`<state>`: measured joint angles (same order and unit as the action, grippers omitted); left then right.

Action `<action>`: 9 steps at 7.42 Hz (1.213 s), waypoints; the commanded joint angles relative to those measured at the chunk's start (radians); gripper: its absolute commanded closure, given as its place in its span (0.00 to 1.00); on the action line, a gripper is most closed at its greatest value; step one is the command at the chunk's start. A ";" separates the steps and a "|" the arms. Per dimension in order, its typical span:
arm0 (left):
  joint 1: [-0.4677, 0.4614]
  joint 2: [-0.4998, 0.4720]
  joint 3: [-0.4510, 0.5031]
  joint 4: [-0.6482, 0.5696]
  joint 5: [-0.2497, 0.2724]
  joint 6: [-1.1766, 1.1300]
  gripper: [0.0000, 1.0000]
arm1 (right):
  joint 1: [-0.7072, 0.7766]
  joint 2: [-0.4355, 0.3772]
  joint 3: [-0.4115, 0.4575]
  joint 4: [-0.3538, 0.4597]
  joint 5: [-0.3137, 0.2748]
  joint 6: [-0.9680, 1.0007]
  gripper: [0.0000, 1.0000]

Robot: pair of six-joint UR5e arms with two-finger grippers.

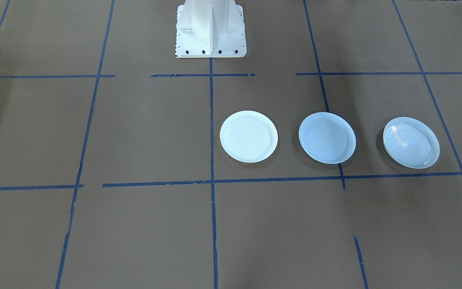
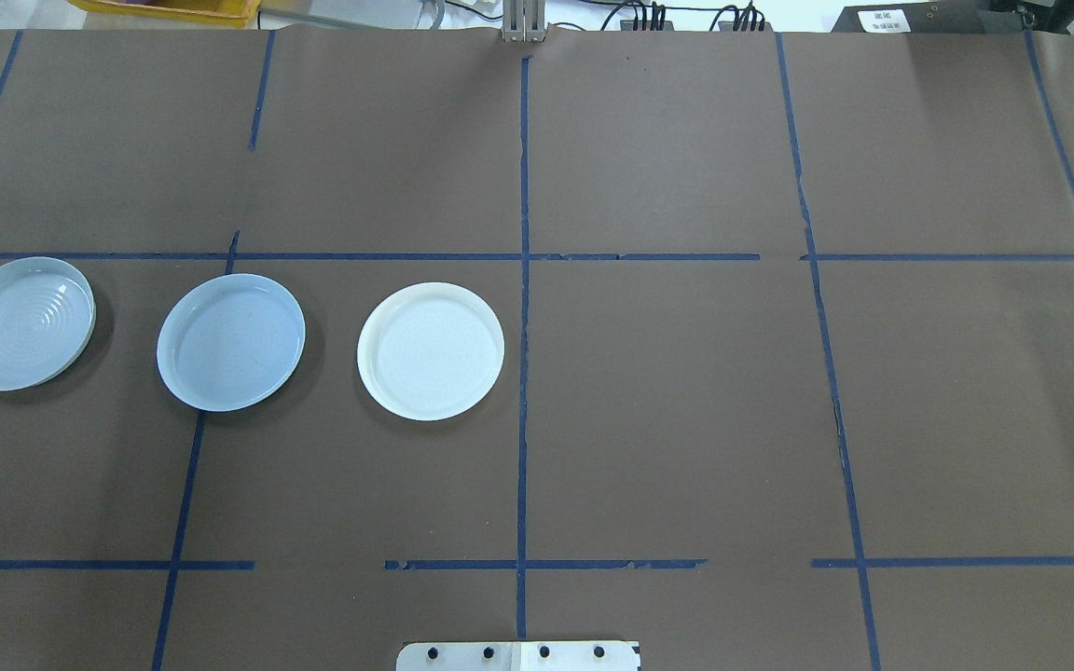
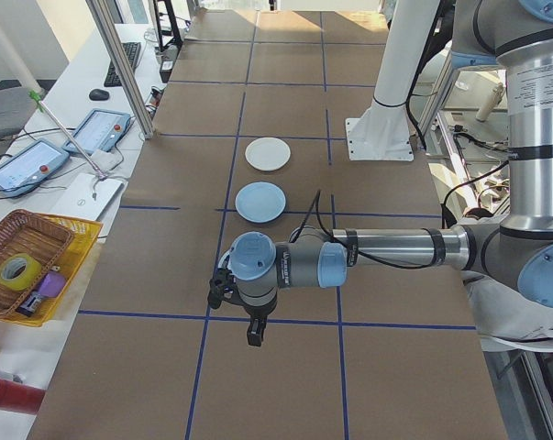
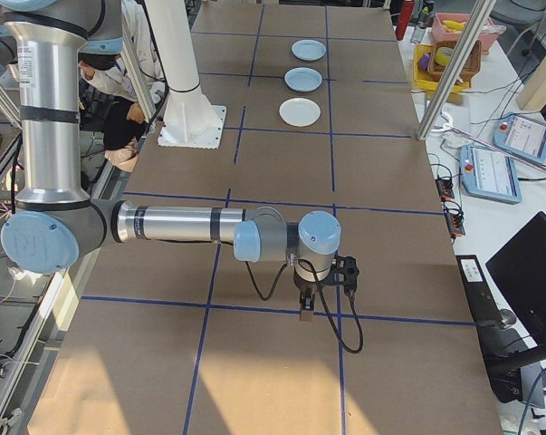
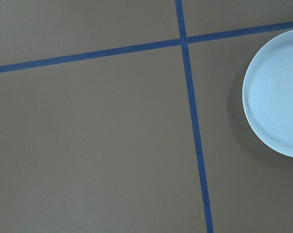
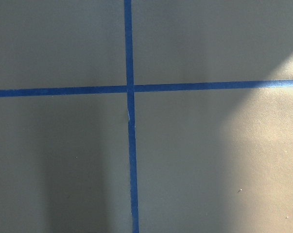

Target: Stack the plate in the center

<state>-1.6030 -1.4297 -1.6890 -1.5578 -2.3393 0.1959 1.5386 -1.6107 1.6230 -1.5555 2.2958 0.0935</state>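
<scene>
- Pale blue centre plate [image 2: 230,342] sits left of middle in the overhead view, between ridged plate [image 2: 20,322] and white plate [image 2: 431,350]
- Looks rigid, glazed, slippery, breakable; likely pinch at the raised rim
- Left gripper [image 3: 254,332], right gripper [image 4: 306,308]: jaw state cannot be told

Brown table [image 2: 667,401] with blue tape grid [image 2: 524,326] | three plates in a row, apart, left half: ridged plate [image 2: 20,322]; pale bluish plate [image 2: 230,342]; white plate [image 2: 431,351]
</scene>
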 commanded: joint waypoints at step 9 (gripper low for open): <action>0.113 0.000 0.043 -0.381 -0.025 -0.463 0.00 | 0.000 0.000 0.000 0.000 -0.001 0.000 0.00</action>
<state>-1.5460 -1.4315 -1.6918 -1.7855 -2.3619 -0.1078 1.5386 -1.6107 1.6229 -1.5555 2.2954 0.0935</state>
